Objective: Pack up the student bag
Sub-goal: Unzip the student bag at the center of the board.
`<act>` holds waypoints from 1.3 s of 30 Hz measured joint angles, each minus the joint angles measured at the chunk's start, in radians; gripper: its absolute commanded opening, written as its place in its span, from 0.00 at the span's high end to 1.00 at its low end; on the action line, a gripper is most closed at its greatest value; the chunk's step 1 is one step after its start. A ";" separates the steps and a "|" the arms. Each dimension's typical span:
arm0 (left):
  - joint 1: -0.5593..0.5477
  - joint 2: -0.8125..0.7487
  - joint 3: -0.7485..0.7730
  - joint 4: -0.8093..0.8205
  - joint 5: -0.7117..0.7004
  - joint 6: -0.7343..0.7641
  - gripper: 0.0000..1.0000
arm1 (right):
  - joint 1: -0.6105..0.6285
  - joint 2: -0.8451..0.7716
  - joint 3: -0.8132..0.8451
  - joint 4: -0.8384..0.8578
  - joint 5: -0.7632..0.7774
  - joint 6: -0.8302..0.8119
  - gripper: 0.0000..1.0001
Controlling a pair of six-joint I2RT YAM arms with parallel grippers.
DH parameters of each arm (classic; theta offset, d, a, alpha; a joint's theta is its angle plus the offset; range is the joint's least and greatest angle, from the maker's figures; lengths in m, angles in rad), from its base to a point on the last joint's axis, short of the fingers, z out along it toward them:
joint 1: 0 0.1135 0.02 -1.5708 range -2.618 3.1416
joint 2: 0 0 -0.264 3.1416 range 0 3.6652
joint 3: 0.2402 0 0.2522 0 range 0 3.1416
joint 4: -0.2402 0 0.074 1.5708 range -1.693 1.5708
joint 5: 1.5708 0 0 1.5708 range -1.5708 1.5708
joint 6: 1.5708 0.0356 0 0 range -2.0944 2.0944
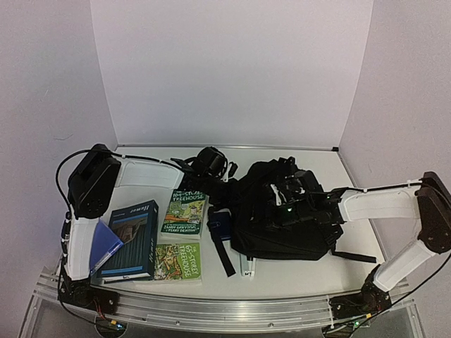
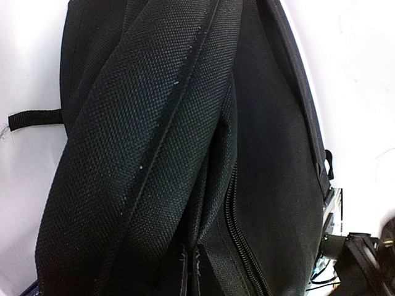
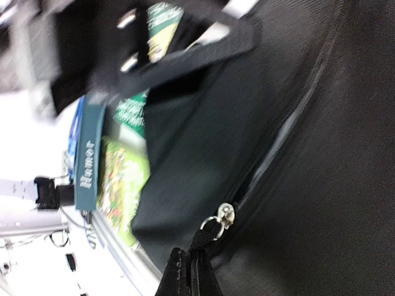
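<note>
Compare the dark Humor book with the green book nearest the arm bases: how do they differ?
The dark book is teal-black, larger and thicker; the green book is bright, cartoon-covered, smaller and thinner. Both lie flat, left of the backpack.

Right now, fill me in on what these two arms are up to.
Both arms are working on the student bag, which lies on the table right of centre. The left gripper is closed on a fold of its fabric. The right gripper is closed at the zipper pull, apparently gripping it. Two green books, a teal book and a small wallet lie outside the bag on its left, not yet packed.
</note>
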State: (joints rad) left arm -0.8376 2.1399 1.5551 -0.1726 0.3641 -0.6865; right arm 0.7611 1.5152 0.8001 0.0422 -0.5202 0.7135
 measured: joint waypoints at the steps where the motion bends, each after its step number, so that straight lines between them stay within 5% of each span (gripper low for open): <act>1: 0.003 0.000 0.000 0.001 0.000 0.000 1.00 | 0.010 -0.012 0.000 -0.007 0.000 0.002 1.00; 8: 0.010 -0.008 -0.018 0.019 0.010 -0.003 1.00 | 0.058 -0.056 0.000 -0.075 0.041 0.016 0.98; 13: 0.011 -0.021 -0.055 0.055 0.027 -0.004 1.00 | 0.074 -0.086 0.003 -0.140 0.096 0.026 0.50; 18: 0.020 -0.032 -0.109 0.107 0.035 -0.019 1.00 | 0.089 -0.105 0.093 -0.268 0.234 0.045 0.28; 28: 0.025 -0.069 -0.190 0.181 0.039 -0.033 1.00 | 0.105 0.055 0.412 -0.511 0.668 0.060 0.18; 39: 0.024 -0.078 -0.221 0.221 0.052 -0.047 1.00 | 0.162 0.300 0.470 -0.624 0.749 0.057 0.10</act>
State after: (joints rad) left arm -0.8135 2.0617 1.3344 0.0484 0.4164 -0.7338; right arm 0.9235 1.8150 1.2704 -0.5814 0.2285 0.7707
